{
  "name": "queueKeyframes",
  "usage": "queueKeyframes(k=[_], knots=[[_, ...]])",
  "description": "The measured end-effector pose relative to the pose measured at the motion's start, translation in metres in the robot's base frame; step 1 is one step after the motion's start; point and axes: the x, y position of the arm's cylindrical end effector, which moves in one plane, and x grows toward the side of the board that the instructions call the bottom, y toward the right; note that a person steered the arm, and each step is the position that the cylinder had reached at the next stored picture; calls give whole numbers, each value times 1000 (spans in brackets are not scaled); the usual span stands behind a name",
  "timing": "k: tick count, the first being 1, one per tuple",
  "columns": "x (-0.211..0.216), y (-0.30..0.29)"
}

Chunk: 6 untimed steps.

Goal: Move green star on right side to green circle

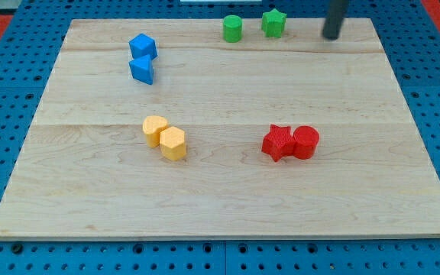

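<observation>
Now: green star at upper right of frame, just right of green circle, small gap between. My tip on desk right of star, apart from it. No jaws on rig; nothing grasped.

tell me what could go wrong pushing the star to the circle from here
My tip sits to the view's right of the green star, slightly lower. An off-centre push could send the star toward the board's top edge, close behind it. Pushing too far could knock the green circle leftward.
</observation>
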Motion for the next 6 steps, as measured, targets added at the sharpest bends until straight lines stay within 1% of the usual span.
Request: queueKeyframes(k=[1,2,4,5,6], knots=[[-8,-1],[-9,-52],[-8,-78],[-5,-116],[8,-123]])
